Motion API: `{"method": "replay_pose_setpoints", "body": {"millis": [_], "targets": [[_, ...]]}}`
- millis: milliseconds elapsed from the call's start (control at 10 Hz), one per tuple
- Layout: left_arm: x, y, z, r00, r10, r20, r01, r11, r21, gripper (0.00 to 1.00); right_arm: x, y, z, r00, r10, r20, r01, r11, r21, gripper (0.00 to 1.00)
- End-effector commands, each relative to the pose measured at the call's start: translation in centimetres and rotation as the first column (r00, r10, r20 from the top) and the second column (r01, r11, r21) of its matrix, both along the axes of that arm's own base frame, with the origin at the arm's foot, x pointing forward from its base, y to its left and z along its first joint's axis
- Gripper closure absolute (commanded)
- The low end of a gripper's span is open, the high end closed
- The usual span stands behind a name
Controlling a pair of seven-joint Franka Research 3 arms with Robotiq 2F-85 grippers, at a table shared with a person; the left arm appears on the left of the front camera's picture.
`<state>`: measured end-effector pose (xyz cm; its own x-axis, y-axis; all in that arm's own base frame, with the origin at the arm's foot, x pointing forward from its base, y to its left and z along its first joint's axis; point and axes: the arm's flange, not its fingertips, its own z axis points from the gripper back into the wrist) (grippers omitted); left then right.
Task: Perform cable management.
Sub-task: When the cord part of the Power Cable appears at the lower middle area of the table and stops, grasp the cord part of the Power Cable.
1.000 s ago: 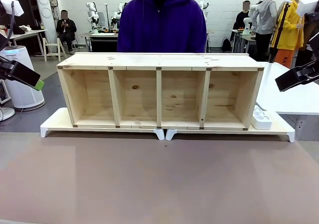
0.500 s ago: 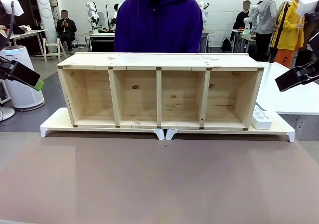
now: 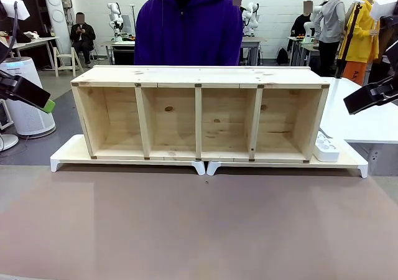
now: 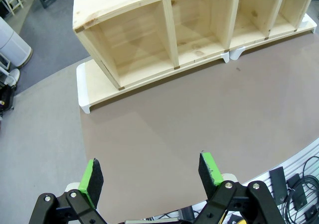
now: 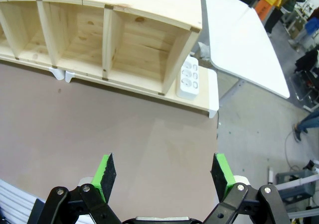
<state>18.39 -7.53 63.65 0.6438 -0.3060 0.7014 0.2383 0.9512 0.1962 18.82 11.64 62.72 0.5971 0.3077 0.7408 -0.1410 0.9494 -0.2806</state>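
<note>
Person further left behind shelf; pwr strip at rt end

The person beyond the desk's far edge is cut off at the neck by the picture's top. The wooden shelf hides everything below the chest, hands included. Near the desk's right edge, the shelf's right wall partly covers the white power strip. In the front view the side edges cut off the left end effector and right end effector; their fingers overlap, so the gap cannot be read there. Each wrist view crops one end of the shelf.
</note>
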Motion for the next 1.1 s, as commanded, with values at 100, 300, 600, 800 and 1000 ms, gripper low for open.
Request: {"method": "replay_pose_setpoints", "body": {"millis": [100, 300, 600, 800, 1000], "targets": [[-0.04, -0.11, 0.11, 1.0, -0.001, 0.012, 0.001, 1.0, 0.003, 0.0, 0.17, 0.06, -0.01, 1.0, 0.003, 0.003, -0.003, 1.0, -0.006, 0.0], [-0.04, -0.11, 0.11, 1.0, -0.001, 0.012, 0.001, 1.0, 0.003, 0.0, 0.17, 0.06, -0.01, 1.0, 0.003, 0.003, -0.003, 1.0, -0.006, 0.0], [-0.04, -0.11, 0.11, 1.0, -0.001, 0.012, 0.001, 1.0, 0.003, 0.0, 0.17, 0.06, -0.01, 1.0, 0.003, 0.003, -0.003, 1.0, -0.006, 0.0], [-0.04, -0.11, 0.11, 1.0, -0.001, 0.012, 0.001, 1.0, 0.003, 0.0, 0.17, 0.06, -0.01, 1.0, 0.003, 0.003, -0.003, 1.0, -0.006, 0.0], [-0.04, -0.11, 0.11, 1.0, -0.001, 0.012, 0.001, 1.0, 0.003, 0.0, 0.17, 0.06, -0.01, 1.0, 0.003, 0.003, -0.003, 1.0, -0.006, 0.0]]}}
